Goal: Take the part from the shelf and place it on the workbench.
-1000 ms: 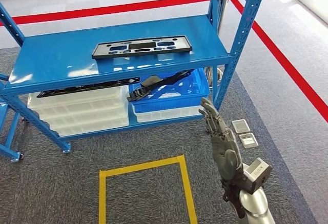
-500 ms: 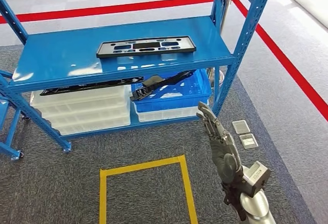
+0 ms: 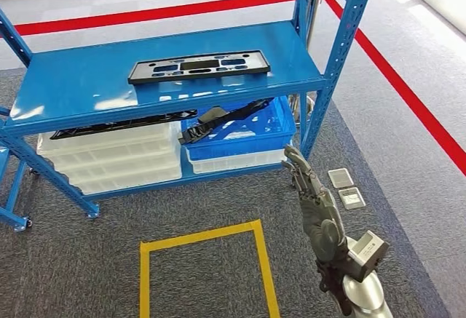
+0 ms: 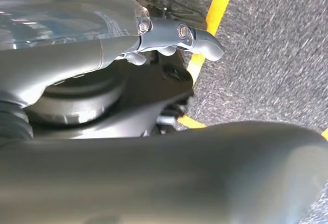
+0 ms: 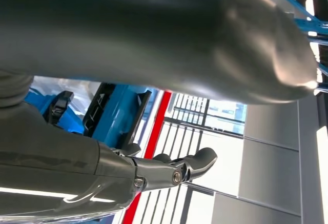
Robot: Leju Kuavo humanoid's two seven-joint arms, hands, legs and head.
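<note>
The right hand (image 3: 314,203) is reaching up and forward at the lower right of the head view, its fingers (image 3: 296,164) stretched out nearly straight and a little apart — holding nothing and touching nothing. Its fingertips are pointing toward the front right post of the blue shelf (image 3: 164,78), near the lower tier but apart from it. In the right wrist view the thumb (image 5: 193,165) and the other fingers are lying extended with only open space between them.

The left hand (image 4: 116,80) is hanging over grey carpet and a yellow tape line (image 4: 210,19); a finger (image 4: 182,37) is sticking out straight with nothing in its grasp.

The part (image 3: 199,66) — a long flat black panel with cutouts — is lying on the shelf's upper tier, toward the middle, well apart from both hands. Below it, a blue crate (image 3: 242,132) is carrying another black piece (image 3: 220,116), beside stacked white trays (image 3: 110,158).
</note>
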